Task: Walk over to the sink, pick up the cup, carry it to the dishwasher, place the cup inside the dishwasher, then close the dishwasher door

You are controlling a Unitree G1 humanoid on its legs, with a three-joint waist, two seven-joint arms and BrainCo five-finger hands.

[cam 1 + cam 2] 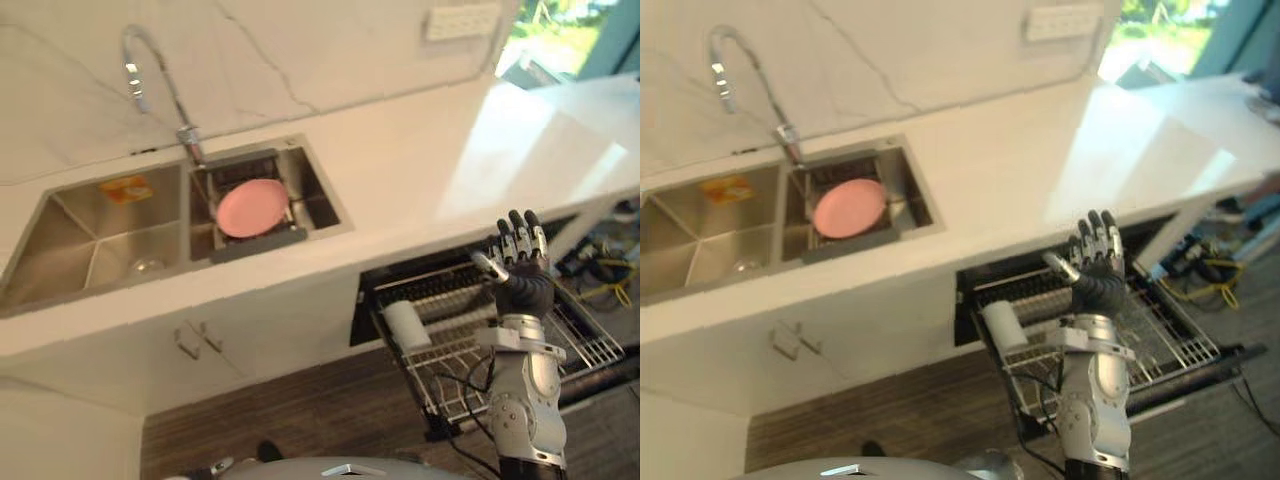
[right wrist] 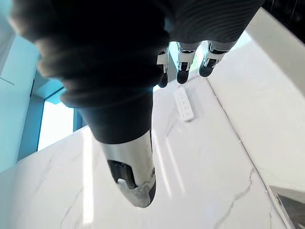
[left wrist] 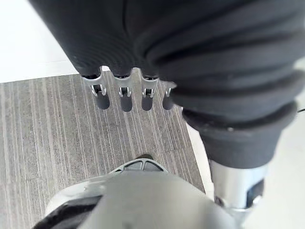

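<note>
Right hand (image 1: 520, 265) is up over the dishwasher rack (image 1: 585, 340), fingers straight & open, w/ nothing in it. White cup (image 1: 407, 324) lies in the rack, down & left of that hand, not touching. Left hand (image 3: 126, 98) hangs over the floor (image 3: 47, 133), fingers loose, empty.

You've got a brushed stainless-steel double sink (image 1: 70, 225), shiny chrome curved faucet (image 1: 188, 138), glossy white countertop (image 1: 420, 170), smooth pink round plate (image 1: 252, 207), white wire dishwasher rack (image 1: 1170, 335)
</note>
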